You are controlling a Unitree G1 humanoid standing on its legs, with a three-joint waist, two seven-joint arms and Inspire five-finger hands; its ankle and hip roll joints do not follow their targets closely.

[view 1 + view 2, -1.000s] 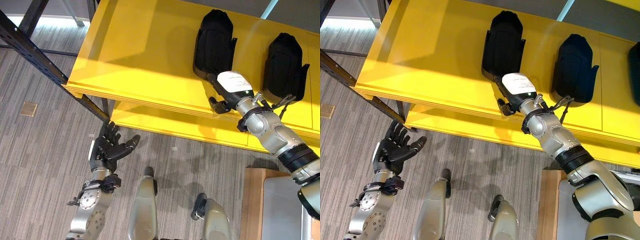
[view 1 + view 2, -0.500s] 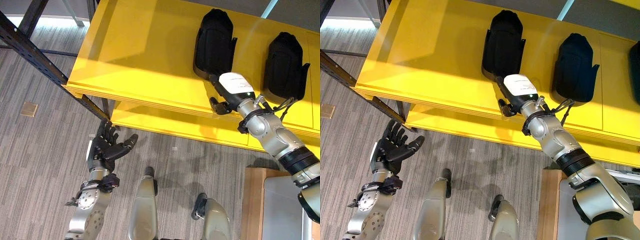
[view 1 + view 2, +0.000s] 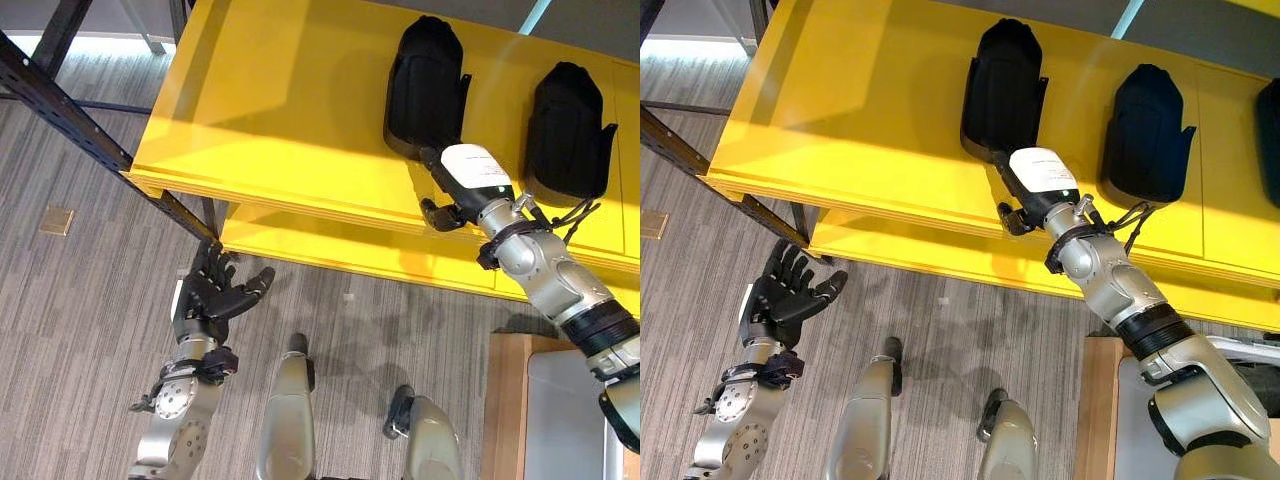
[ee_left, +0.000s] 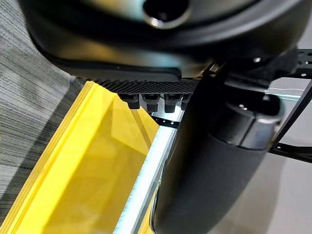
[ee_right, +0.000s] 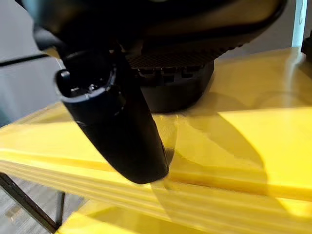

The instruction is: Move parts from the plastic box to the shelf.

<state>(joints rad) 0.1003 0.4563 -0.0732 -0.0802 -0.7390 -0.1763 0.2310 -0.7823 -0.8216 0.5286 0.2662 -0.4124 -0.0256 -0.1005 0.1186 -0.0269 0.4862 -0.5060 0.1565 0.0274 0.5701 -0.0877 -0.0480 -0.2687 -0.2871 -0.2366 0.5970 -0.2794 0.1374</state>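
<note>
Your right hand (image 3: 470, 178) is up on the yellow shelf (image 3: 280, 110), with its fingers reaching toward the near end of a black part (image 3: 427, 85) at about 11 o'clock from the wrist. From the head cameras the fingertips meet or sit just under that part's lower edge, but whether they are curled on it or merely resting against it you cannot tell. The right wrist view shows the thumb (image 5: 114, 122) sticking out over the shelf's front edge and the part's dark bulk close ahead, with the fingers hidden.

The part lies flat on the shelf with its long axis running from 6 to 12 o'clock, pointing away from you and at a clear angle to your forearm. A second black part (image 3: 568, 130) lies parallel to it, well apart at 3 o'clock, to the right of your wrist.

Your left hand (image 3: 215, 295) hangs low over the carpet (image 3: 80, 300), below the shelf's front corner, with fingers spread and relaxed and holding nothing.

The right hand is clearly nearer. If the part is set where you want it, drawing straight back toward 5 o'clock looks like the cleanest way to clear it without nudging it.
</note>
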